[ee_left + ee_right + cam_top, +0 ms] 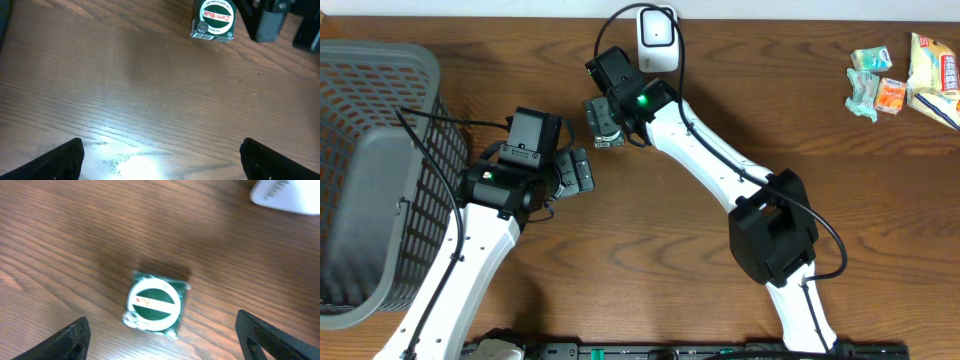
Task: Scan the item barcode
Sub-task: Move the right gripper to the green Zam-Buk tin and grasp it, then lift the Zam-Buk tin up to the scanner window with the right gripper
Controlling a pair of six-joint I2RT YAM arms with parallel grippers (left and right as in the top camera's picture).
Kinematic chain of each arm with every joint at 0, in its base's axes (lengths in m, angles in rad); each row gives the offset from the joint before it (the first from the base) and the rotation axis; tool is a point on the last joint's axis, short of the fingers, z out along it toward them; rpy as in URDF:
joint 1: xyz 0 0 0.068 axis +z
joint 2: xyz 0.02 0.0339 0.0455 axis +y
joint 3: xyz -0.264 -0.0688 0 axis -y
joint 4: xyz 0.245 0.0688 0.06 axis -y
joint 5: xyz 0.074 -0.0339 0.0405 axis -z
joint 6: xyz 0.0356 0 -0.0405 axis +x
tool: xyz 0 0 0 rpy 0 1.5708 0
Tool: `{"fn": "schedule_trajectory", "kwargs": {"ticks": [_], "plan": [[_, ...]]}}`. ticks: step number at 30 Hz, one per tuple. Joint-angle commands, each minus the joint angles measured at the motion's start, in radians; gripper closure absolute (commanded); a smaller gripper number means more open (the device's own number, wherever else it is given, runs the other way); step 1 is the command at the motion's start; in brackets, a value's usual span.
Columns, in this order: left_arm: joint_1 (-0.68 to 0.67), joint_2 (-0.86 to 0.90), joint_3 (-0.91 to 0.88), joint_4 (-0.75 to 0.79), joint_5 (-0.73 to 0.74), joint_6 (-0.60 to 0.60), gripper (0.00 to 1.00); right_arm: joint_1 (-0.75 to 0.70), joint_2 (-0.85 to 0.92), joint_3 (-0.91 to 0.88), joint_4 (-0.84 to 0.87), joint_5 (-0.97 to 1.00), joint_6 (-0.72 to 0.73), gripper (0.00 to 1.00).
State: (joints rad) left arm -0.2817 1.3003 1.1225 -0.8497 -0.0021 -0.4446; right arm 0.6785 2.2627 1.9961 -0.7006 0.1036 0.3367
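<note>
The item is a small green and white Zam-Buk pack (156, 302) lying flat on the wooden table, round label up. My right gripper (165, 342) hovers just over it, open, with both fingers well clear of its sides. A white scanner (658, 40) stands at the table's far edge, close behind that gripper (603, 120). In the left wrist view the pack (214, 20) lies ahead, with a barcode sticker on its near corner. My left gripper (162, 167) is open and empty over bare wood, to the pack's left (576, 172). In the overhead view the right gripper covers the pack.
A grey mesh basket (380, 150) fills the table's left side, beside the left arm. Several snack packets (895, 85) lie at the far right corner. The right arm's own cable (620, 20) loops over the right wrist.
</note>
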Motion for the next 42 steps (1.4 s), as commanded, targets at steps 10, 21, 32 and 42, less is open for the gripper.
{"fn": "schedule_trajectory", "kwargs": {"ticks": [10, 21, 32, 42], "plan": [[0.002, -0.002, 0.013, -0.003, -0.002, -0.001, 0.02, 0.01, 0.143, 0.0, 0.113, -0.034, 0.026, 0.05], [0.002, -0.002, 0.013, -0.002, -0.002, -0.001, 0.02, 0.055, 0.192, 0.0, 0.136, 0.101, 0.025, 0.13], [0.002, -0.002, 0.013, -0.002, -0.002, -0.001, 0.03, 0.046, 0.243, 0.0, 0.142, 0.107, 0.03, 0.17], [0.002, -0.002, 0.013, -0.002, -0.002, -0.001, 0.02, 0.045, 0.224, 0.0, 0.125, 0.06, 0.03, 0.38]]}}
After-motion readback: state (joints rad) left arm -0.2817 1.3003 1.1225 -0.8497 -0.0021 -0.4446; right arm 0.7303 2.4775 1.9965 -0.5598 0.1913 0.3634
